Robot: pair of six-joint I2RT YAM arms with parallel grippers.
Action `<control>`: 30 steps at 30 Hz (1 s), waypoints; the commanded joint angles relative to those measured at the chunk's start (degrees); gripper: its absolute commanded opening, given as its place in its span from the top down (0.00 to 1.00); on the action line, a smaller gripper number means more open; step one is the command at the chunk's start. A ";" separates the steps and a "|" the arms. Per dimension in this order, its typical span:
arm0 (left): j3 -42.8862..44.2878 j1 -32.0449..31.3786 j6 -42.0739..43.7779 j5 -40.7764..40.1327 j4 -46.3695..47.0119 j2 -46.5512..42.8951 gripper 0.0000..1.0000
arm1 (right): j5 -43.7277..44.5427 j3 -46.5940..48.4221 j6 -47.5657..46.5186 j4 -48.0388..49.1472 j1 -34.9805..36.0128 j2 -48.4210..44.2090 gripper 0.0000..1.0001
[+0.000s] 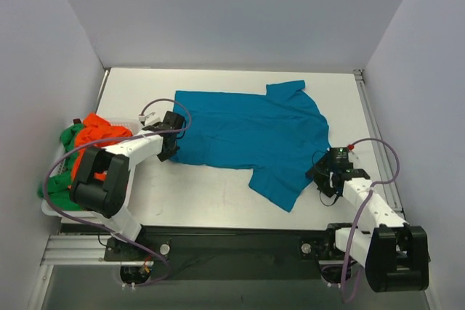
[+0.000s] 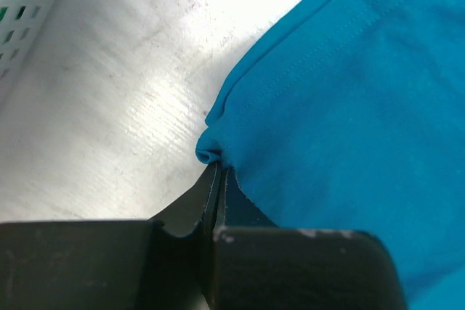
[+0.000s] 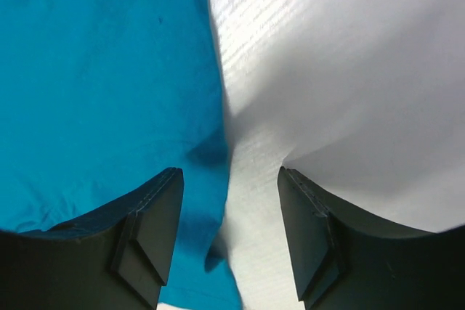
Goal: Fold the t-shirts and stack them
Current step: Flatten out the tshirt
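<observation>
The teal t-shirt (image 1: 247,136) lay spread mid-frame — limp, light cloth, probably best pinched at hems. The left gripper (image 2: 216,172) clamped its lower-left corner; the right gripper (image 3: 229,186) gaped astride its right edge.

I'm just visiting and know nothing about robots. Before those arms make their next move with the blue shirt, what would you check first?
1. Left gripper clamped on a corner of the teal t-shirt: ok, jaws shut on a pinch of cloth.
2. Right gripper gripping the shirt: not ok, jaws open, straddling the cloth's edge.
3. Shirt spread flat on the table: ok, mostly smooth.
4. Both cloth layers caught in the left pinch: cannot tell.
5. Orange t-shirt and green t-shirt out of the way in the white basket: ok.
</observation>
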 commanded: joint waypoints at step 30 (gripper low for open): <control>19.54 -0.38 12.87 5.24 -12.96 -30.26 1.00 | -2.09 41.46 -5.52 -25.12 -9.03 -16.30 1.00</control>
